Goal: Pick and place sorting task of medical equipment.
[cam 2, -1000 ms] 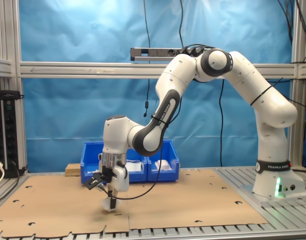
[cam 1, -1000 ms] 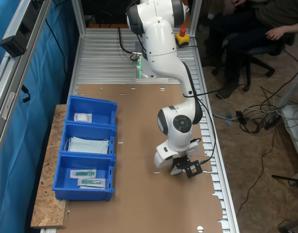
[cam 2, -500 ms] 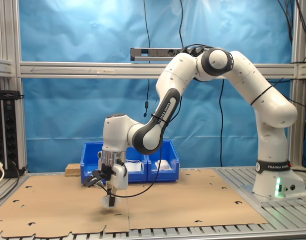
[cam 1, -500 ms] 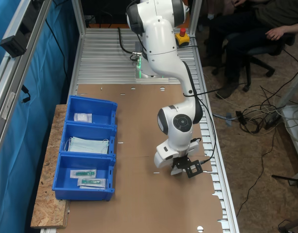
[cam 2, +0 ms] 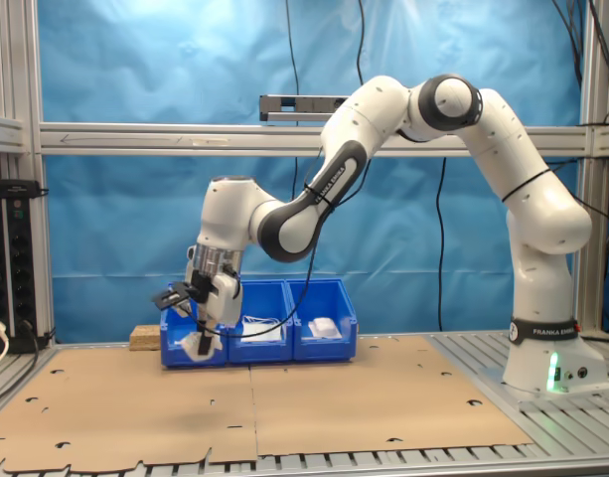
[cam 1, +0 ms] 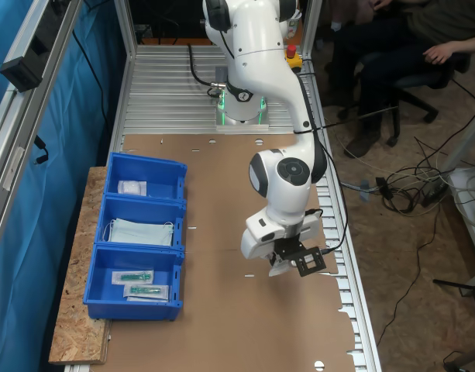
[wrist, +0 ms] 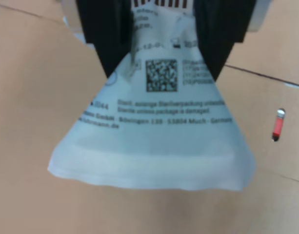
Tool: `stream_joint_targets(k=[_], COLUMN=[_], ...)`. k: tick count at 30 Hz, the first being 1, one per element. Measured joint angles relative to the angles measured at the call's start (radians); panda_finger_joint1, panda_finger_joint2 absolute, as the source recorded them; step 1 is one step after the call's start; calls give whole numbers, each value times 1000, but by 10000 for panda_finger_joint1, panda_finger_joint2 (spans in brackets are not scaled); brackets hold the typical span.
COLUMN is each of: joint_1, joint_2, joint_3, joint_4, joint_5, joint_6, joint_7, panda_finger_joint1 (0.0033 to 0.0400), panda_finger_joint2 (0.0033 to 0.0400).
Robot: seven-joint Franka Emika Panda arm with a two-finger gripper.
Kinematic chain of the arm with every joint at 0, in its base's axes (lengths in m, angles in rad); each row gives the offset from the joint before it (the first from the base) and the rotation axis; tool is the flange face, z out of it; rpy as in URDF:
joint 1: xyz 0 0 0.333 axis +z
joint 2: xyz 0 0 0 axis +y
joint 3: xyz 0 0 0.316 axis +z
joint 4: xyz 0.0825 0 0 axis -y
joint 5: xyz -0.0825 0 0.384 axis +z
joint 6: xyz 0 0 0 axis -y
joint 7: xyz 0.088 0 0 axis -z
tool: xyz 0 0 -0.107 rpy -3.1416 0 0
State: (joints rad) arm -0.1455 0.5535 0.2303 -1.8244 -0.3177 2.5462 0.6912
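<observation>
My gripper (wrist: 164,73) is shut on the medical equipment (wrist: 154,141), a white crinkly packet with dark print that hangs down from between the black fingers (wrist: 110,44). In the second exterior view the gripper (cam 2: 202,333) holds the packet (cam 2: 195,346) well above the brown cardboard, in front of the blue bins (cam 2: 259,353). In the first exterior view the gripper (cam 1: 282,263) and a bit of the packet (cam 1: 277,269) show under the white wrist, near the table's right side.
A row of blue bins (cam 1: 105,298) stands at the first exterior view's left, holding a white packet (cam 1: 132,187), pale blue masks (cam 1: 140,231) and green-tipped items (cam 1: 140,283). A seated person (cam 1: 423,39) and floor cables (cam 1: 407,186) lie beyond the table.
The gripper has risen from the cardboard with the packet and swung slightly toward the second exterior view's left. The arm's upper links have lifted with it.
</observation>
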Motion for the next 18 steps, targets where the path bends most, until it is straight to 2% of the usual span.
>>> stream_joint_targets(k=[10,18], joint_1=[-35,-117], joint_2=[-140,-239], joint_3=[-20,-37], joint_4=[-2,-40], joint_5=[0,1], joint_6=[-93,-154], joint_7=[0,0], panda_finger_joint1=[89,89], panda_finger_joint2=[89,89])
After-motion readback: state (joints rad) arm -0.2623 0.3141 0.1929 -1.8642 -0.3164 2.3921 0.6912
